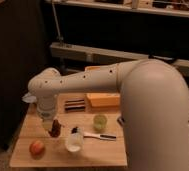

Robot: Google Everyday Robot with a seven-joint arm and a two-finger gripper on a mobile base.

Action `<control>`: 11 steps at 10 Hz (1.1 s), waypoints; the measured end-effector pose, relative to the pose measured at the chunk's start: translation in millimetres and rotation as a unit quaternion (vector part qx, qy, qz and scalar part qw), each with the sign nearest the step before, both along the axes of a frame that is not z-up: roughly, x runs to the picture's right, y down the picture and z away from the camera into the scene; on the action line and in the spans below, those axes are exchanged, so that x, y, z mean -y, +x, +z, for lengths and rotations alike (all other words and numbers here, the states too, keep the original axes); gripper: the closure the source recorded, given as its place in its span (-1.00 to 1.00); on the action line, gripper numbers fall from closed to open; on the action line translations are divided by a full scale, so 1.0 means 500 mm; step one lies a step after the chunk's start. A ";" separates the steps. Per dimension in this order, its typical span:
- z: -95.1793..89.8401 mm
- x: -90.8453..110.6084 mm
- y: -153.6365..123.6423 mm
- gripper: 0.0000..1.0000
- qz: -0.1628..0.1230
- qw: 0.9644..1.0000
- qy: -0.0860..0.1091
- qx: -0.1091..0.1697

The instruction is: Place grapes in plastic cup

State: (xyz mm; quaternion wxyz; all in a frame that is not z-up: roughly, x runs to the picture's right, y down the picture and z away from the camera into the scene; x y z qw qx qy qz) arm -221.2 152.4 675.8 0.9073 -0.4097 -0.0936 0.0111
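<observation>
The grapes, a small dark purple-red cluster, are held in my gripper above the left middle of the wooden table. My gripper points straight down and holds the grapes well above the table. The plastic cup, translucent light green, stands upright on the table well to the right of the gripper. My white arm reaches in from the right across the table's back.
A red-yellow apple lies front left. A white cup stands just right of the grapes, with a white-handled utensil beside it. An orange box and a dark striped item lie at the back. A grey-blue object sits at the left edge.
</observation>
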 end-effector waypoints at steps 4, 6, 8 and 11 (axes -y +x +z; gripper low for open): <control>-0.061 0.124 0.011 1.00 0.024 0.999 0.037 -0.002; -0.087 0.196 0.036 1.00 0.046 0.997 0.062 -0.006; -0.106 0.245 0.046 1.00 0.061 0.994 0.085 -0.011; -0.090 0.287 0.106 1.00 0.091 0.990 0.101 -0.048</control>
